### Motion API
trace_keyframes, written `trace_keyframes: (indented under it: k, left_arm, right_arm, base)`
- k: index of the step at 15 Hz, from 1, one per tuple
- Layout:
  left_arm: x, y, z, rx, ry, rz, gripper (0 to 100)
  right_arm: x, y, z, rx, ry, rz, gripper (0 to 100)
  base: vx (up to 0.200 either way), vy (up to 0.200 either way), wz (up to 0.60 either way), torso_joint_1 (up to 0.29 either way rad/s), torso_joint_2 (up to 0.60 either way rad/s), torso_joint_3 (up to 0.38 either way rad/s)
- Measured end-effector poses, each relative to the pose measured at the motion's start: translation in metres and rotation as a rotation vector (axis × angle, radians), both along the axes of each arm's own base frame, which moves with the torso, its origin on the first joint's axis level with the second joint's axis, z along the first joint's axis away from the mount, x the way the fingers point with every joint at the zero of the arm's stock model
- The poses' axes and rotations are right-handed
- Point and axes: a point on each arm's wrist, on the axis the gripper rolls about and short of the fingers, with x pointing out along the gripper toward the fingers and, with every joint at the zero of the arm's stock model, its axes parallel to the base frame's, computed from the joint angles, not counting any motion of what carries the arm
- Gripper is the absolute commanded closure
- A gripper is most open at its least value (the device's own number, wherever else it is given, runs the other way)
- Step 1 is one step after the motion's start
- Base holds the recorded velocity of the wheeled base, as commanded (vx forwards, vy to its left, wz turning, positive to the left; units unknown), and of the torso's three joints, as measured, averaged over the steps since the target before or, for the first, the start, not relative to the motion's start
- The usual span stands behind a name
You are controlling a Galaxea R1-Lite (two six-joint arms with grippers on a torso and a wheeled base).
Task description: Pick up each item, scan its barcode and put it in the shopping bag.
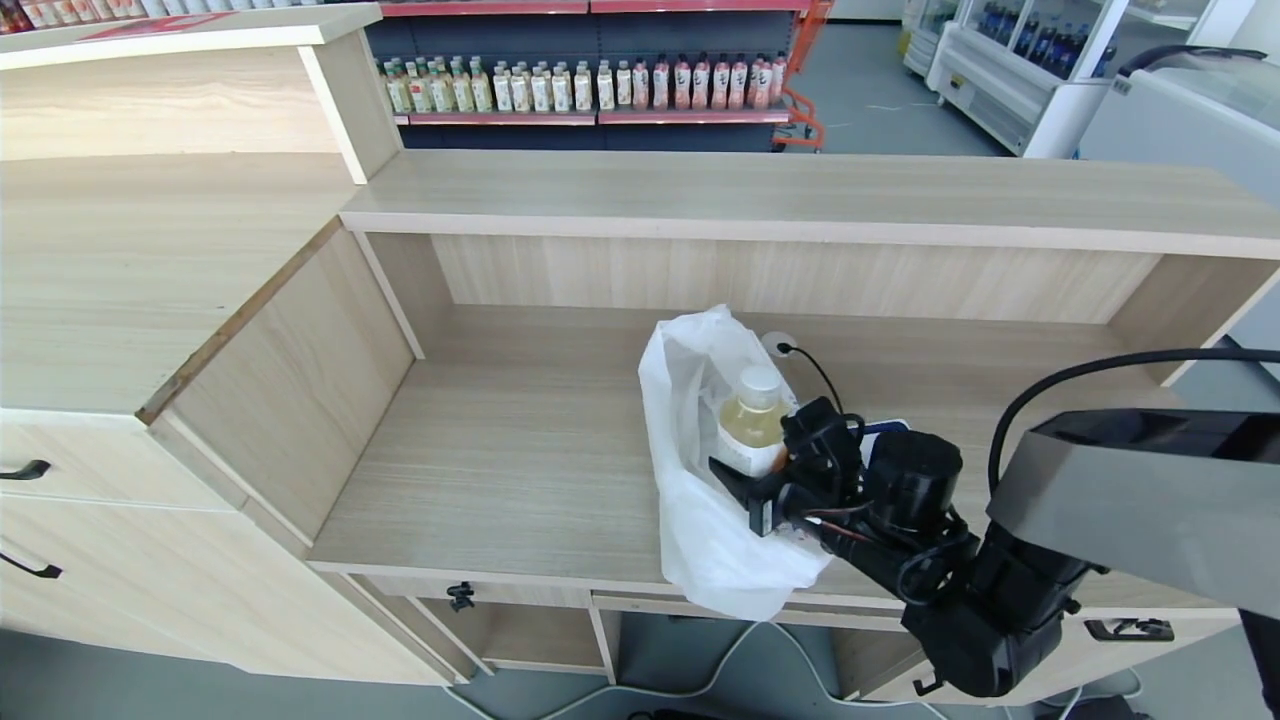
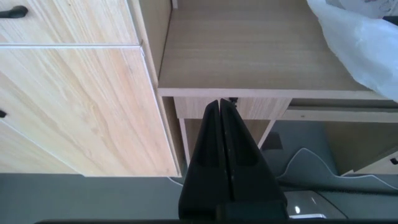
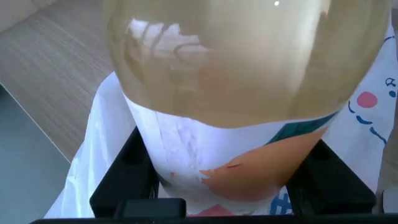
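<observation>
The right gripper grips the clear plastic bottle of pale yellow drink by its labelled body, upright in the mouth of the white plastic shopping bag. The left gripper, fingers pressed together and empty, hangs apart from the bag, higher up.

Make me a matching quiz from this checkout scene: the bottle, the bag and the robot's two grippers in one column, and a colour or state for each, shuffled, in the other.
1 bottle
2 shopping bag
3 left gripper
4 right gripper

A shut, holding nothing
B white plastic, lying on the wooden counter
C clamped on the bottle
D white cap, pale yellow drink

Pairs: 1-D, 2-B, 3-A, 4-C
</observation>
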Motion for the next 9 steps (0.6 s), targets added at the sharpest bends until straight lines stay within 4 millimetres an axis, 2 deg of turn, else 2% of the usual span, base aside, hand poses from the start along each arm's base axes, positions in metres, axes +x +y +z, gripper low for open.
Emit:
trace_keyframes:
  k: [4, 8, 9]
  left_arm:
    - [0.000, 0.000, 0.000, 0.000, 0.000, 0.000, 100]
    - [0.000, 0.000, 0.000, 0.000, 0.000, 0.000, 100]
    - [0.000, 0.000, 0.000, 0.000, 0.000, 0.000, 100]
  right_arm:
    - [0.007, 0.007, -0.019, -0.034, -0.005, 0.006, 100]
    - [0.012, 0.003, -0.035, -0.098, -0.009, -0.005, 100]
    - [0.012, 0.003, -0.037, -0.101, -0.004, -0.004, 0]
  base:
    - [0.000, 0.000, 0.00, 0.000, 0.00, 0.000]
    - [0.000, 0.000, 0.00, 0.000, 0.00, 0.000]
    - [0.000, 0.000, 0.00, 0.000, 0.00, 0.000]
